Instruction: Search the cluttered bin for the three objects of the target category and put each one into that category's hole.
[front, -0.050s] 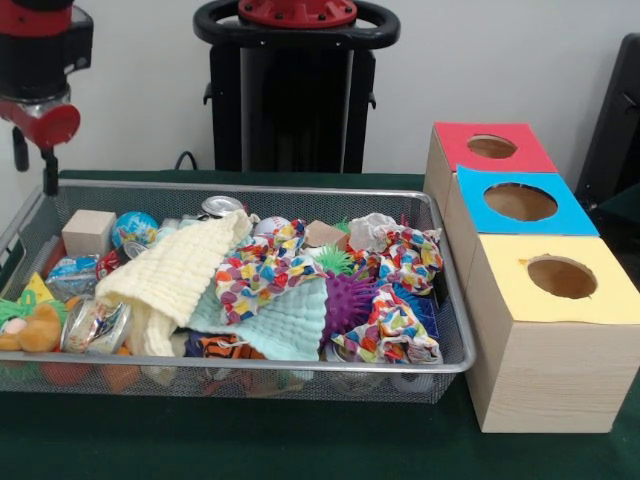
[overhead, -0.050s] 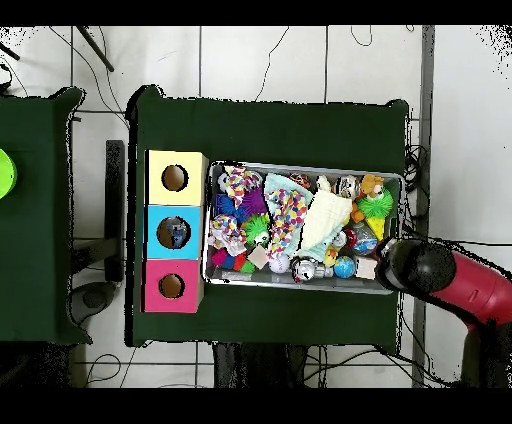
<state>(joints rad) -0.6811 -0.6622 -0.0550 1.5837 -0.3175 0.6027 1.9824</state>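
Note:
A wire mesh bin (front, -0.050s: 300, 190) holds a heap of mixed things. Among them are a wooden block (front, -0.050s: 88, 232), a small globe ball (front, -0.050s: 135, 228), a can (front, -0.050s: 220, 206), a purple spiky ball (front, -0.050s: 345, 300) and an orange plush toy (front, -0.050s: 35, 330). A yellow cloth (front, -0.050s: 175, 275), a mint cloth (front, -0.050s: 285, 325) and a multicoloured cloth (front, -0.050s: 262, 265) cover much of the heap. My gripper (front, -0.050s: 46, 180) hangs above the bin's far left corner, clear of the contents and holding nothing visible. From overhead, the arm's head (overhead, -0.050s: 402, 265) sits over the bin's (overhead, -0.050s: 305, 165) lower right corner.
Three wooden boxes stand in a row to the right of the bin, each with a round hole: red top (front, -0.050s: 492, 147), blue top (front, -0.050s: 520, 202), yellow top (front, -0.050s: 562, 277). Overhead, something small shows inside the blue box's hole (overhead, -0.050s: 175, 232). Green cloth covers the table.

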